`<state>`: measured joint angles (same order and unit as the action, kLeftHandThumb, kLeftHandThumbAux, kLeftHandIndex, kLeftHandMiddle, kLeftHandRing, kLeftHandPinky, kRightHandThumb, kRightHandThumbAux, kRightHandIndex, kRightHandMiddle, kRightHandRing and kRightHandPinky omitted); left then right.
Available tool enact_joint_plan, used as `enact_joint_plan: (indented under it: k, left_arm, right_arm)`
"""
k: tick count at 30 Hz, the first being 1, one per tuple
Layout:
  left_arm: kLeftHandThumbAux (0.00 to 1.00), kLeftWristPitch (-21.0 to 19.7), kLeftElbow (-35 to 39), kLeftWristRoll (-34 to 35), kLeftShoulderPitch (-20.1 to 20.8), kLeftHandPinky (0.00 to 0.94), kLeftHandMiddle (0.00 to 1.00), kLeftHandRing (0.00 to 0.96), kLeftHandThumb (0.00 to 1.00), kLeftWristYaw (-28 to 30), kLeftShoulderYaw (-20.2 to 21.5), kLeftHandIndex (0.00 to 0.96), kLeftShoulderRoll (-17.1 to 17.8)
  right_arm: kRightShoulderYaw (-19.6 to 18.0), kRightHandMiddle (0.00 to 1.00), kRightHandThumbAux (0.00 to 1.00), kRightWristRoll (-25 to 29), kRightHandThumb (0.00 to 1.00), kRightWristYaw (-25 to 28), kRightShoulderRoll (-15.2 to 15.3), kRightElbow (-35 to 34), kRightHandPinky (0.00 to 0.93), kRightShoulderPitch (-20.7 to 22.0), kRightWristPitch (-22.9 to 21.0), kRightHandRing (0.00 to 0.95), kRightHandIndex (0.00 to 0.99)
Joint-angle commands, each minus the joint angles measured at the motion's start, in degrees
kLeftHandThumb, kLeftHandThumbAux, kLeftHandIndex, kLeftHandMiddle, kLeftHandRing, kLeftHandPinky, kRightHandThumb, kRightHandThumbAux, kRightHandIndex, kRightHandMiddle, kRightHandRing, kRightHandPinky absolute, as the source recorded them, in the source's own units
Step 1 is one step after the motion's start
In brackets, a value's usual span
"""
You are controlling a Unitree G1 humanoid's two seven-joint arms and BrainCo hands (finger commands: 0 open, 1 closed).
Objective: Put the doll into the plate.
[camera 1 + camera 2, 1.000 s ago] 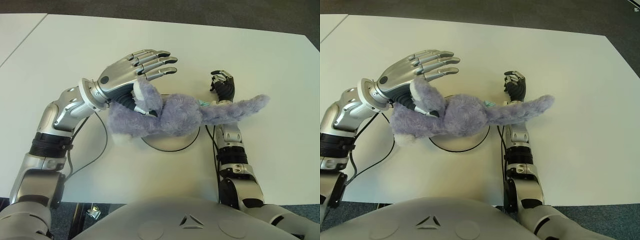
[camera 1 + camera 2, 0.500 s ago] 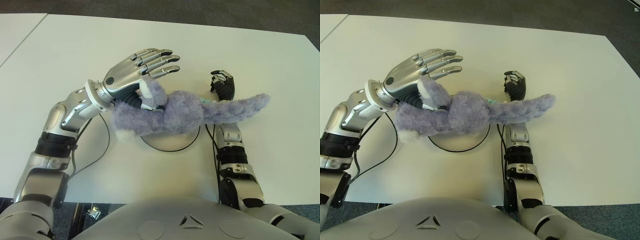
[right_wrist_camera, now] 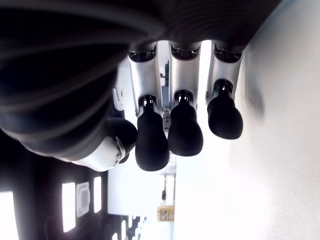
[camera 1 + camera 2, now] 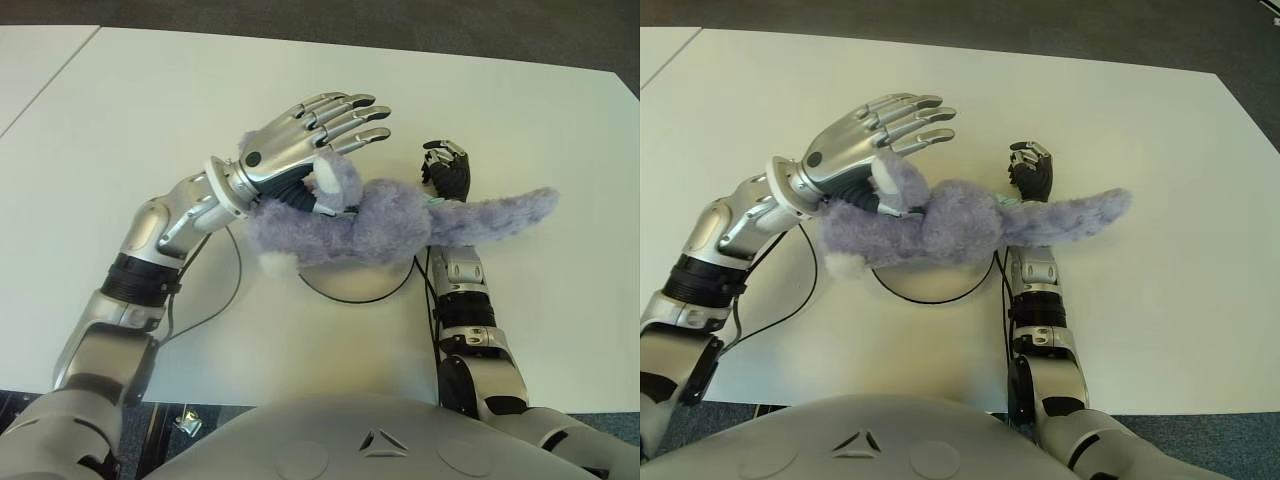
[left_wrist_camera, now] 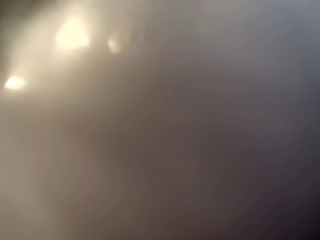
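A fluffy purple doll (image 4: 385, 220) lies stretched across the middle of the table, over a white plate (image 4: 352, 291) with a dark rim. My left hand (image 4: 310, 135) has its thumb pinching the doll's left end against the palm, and its fingers stick out straight above it. Only the near arc of the plate shows under the doll. The doll's long end reaches right, crossing in front of my right hand (image 4: 446, 172), which shows just right of the plate with its fingers (image 3: 152, 137) curled and nothing in them. The left wrist view is covered and shows nothing readable.
The white table (image 4: 130, 110) runs far to the back and to both sides. A black cable (image 4: 218, 300) loops on it left of the plate, under my left forearm. The table's near edge (image 4: 300, 395) lies close to my body.
My left hand has moved to the right and slightly away from me, carrying the doll with it; the doll's long end now reaches farther right. The right hand has not moved.
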<state>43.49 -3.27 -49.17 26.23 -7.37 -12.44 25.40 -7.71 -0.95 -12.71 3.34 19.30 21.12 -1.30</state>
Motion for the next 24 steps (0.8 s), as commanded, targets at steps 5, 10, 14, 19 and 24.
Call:
enact_joint_plan:
  k: [5, 10, 14, 19, 24]
  left_arm:
    - [0.206, -3.5, -0.7, -1.9, 1.7, 0.0, 0.0, 0.0, 0.287, -0.4, -2.9, 0.0, -1.4]
    - [0.204, -5.7, -1.3, -3.0, 3.4, 0.0, 0.0, 0.0, 0.326, -0.6, -4.6, 0.0, -2.5]
    - [0.203, -6.9, -1.5, -3.7, 4.1, 0.0, 0.0, 0.0, 0.345, -1.2, -5.6, 0.0, -2.8]
    - [0.2, -8.1, -2.4, -5.0, 5.4, 0.0, 0.0, 0.0, 0.368, -2.4, -6.9, 0.0, -3.3]
    - [0.201, -9.4, -2.2, -4.9, 6.1, 0.0, 0.0, 0.0, 0.389, -2.1, -8.0, 0.0, -3.8]
  right_arm:
    - [0.2, 0.723, 0.714, -0.5, 0.711, -0.7, -0.8, 0.3, 0.722, -2.1, -4.4, 0.721, 0.44]
    - [0.0, 0.738, 0.714, 0.0, 0.711, -0.2, -0.9, 0.7, 0.739, -2.0, -4.1, 0.74, 0.442]
    - [-0.1, 0.749, 0.713, 0.4, 0.712, 0.5, -0.9, 0.7, 0.742, -2.1, -3.7, 0.748, 0.443]
    - [-0.3, 0.761, 0.712, 0.9, 0.713, 1.4, -0.7, 1.4, 0.737, -2.0, -2.8, 0.753, 0.443]
    - [-0.3, 0.767, 0.712, 0.8, 0.714, 1.5, -0.6, 1.3, 0.733, -2.0, -3.1, 0.755, 0.443]
